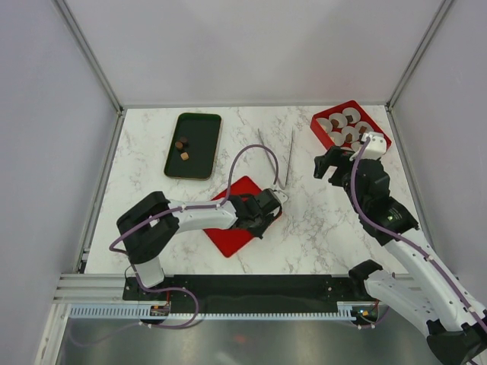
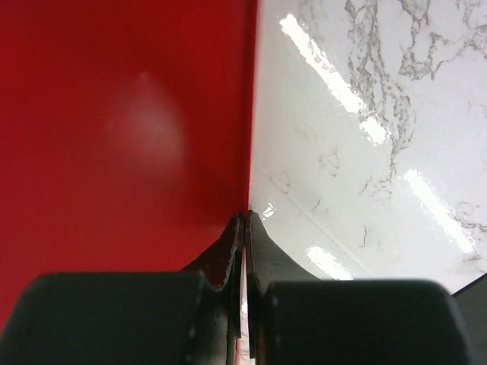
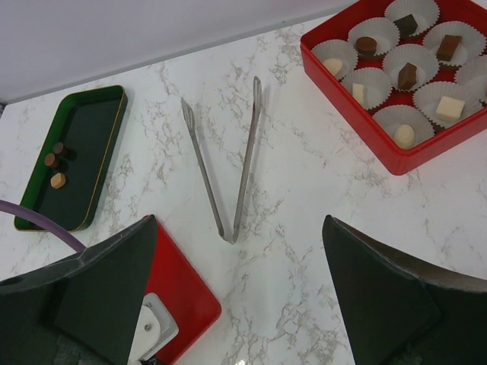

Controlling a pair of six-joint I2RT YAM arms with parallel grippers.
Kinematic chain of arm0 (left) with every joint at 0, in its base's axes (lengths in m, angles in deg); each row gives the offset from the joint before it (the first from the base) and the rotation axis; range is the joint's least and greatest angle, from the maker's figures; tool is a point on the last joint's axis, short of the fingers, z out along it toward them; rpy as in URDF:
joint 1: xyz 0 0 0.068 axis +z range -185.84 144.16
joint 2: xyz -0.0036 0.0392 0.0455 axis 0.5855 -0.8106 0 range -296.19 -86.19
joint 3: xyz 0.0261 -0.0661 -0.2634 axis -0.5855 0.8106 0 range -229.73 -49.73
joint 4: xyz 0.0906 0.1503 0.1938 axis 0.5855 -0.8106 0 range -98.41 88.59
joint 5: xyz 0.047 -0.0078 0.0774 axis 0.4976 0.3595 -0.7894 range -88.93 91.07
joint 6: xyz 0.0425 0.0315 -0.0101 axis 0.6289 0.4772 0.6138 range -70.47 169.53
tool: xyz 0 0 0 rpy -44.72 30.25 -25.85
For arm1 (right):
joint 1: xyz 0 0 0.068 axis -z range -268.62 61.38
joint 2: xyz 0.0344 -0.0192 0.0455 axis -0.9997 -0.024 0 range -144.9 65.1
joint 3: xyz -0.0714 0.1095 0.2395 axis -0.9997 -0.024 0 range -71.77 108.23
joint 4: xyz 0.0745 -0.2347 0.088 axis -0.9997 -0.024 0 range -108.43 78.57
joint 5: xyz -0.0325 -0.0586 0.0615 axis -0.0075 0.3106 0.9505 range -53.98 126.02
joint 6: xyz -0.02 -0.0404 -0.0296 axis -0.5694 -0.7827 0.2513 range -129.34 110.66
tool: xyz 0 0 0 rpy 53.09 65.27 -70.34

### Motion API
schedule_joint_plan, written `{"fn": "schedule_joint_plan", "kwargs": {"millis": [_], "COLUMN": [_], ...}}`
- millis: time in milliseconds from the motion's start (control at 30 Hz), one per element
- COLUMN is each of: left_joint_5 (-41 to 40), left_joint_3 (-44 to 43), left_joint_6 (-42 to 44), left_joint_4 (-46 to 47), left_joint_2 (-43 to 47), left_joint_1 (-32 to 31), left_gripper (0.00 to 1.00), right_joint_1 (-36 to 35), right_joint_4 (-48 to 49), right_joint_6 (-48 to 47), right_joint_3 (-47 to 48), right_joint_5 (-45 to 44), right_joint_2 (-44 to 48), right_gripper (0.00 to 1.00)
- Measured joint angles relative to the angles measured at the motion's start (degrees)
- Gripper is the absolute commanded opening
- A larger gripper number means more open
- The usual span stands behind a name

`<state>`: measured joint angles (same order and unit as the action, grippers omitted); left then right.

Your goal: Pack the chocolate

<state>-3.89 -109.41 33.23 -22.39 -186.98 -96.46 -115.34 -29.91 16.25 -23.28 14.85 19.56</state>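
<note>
Marble table [image 1: 319, 228]: white, grey-veined, walled on three sides.

Red box [image 3: 342, 106]: far right corner, open, lined with white pleated paper cups [image 3: 388, 118].

Green tray [image 1: 202, 133]: far left, lying flat, well apart from the box.

Red lid [image 1: 228, 237]: flat on the table, near centre, in front of the tray.

Tongs [image 3: 246, 158]: metal, V-shaped, lying between tray and box with the closed end toward the arms; nothing touches them.

Left gripper [image 2: 246, 220]: low at the right edge of the lid, jaws pinched together. A thin sliver shows between the fingertips, apparently the lid's rim, though the wrist view is too close to be certain.

Right gripper [image 1: 329, 166]: above the table just beside the near corner of the box, jaws spread fully, nothing between them.

Chocolates: three brown pieces [image 3: 53, 160] sit close together in the tray. The others [image 3: 407, 76] rest in the box, one to each cup seen in full, in brown, dark brown and cream.
</note>
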Motion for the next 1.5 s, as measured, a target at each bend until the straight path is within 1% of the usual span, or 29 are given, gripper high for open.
{"fn": "schedule_joint_plan", "kwargs": {"millis": [100, 167, 333, 500, 700, 800, 900, 1033, 1133, 1200, 1267, 1333, 1400, 1500], "left_joint_5": [-0.4, -0.7, -0.2, 2.5, 4.8, 7.3, 12.8, 20.9, 26.6, 29.3, 31.8, 33.8, 35.2, 36.0], "left_joint_3": [-0.9, -1.9, -8.7, -14.7, -16.0, -16.3, -16.8, -17.1, -17.3, -17.6, -17.8, -17.8, -17.8, -17.8], "left_joint_6": [-0.7, -1.8, -5.0, -10.0, -14.9, -16.3, -17.2, -17.4, -17.4, -17.4, -17.3, -17.3, -17.3, -17.1], "left_joint_4": [-2.4, -5.9, -12.1, -11.9, -11.8, -11.6, -11.4, -11.5, -11.8, -12.3, -13.3, -14.1, -15.2, -16.7], "left_joint_2": [0.1, 1.5, 9.9, 19.6, 27.6, 30.0, 31.2, 32.1, 33.3, 34.2, 35.4, 36.4, 37.1, 37.7], "left_joint_1": [0.0, 0.1, 1.2, 5.6, 9.5, 11.3, 14.3, 17.3, 18.0, 18.1, 18.1, 18.1, 18.1, 18.1], "left_gripper": [0.03, 0.02, 0.02, 0.03, 0.03, 0.03, 0.02, 0.03, 0.03, 0.02, 0.03, 0.03, 0.03, 0.03], "right_joint_1": [0.0, 0.0, 0.0, 0.0, 0.0, 0.1, 0.1, 0.3, 1.0, 1.5, 1.7, 1.8, 2.2, 2.4], "right_joint_4": [-0.2, -0.3, -0.2, -0.4, -0.2, 4.6, 11.6, 20.7, 27.0, 29.3, 25.8, 20.9, 17.4, 13.7], "right_joint_6": [0.2, 0.4, 1.3, 2.4, 3.7, 5.1, 6.2, 5.6, 1.6, -4.5, -11.8, -19.6, -26.6, -36.2], "right_joint_3": [1.2, 2.2, 4.2, 4.5, 4.4, 2.7, -1.1, -4.6, -5.6, -4.6, -0.3, 5.7, 9.8, 11.2], "right_joint_5": [2.2, 4.0, 9.4, 15.7, 23.8, 29.7, 36.5, 42.7, 48.5, 56.2, 63.0, 66.6, 67.4, 67.4], "right_joint_2": [-1.0, -1.6, -1.9, -1.9, -0.6, 0.8, 1.7, 0.5, -0.9, -2.6, -5.7, -9.0, -10.5, -9.5], "right_gripper": [0.98, 0.98, 0.98, 0.98, 0.98, 0.98, 0.98, 0.98, 0.98, 0.98, 0.97, 0.96, 0.97, 0.98]}}
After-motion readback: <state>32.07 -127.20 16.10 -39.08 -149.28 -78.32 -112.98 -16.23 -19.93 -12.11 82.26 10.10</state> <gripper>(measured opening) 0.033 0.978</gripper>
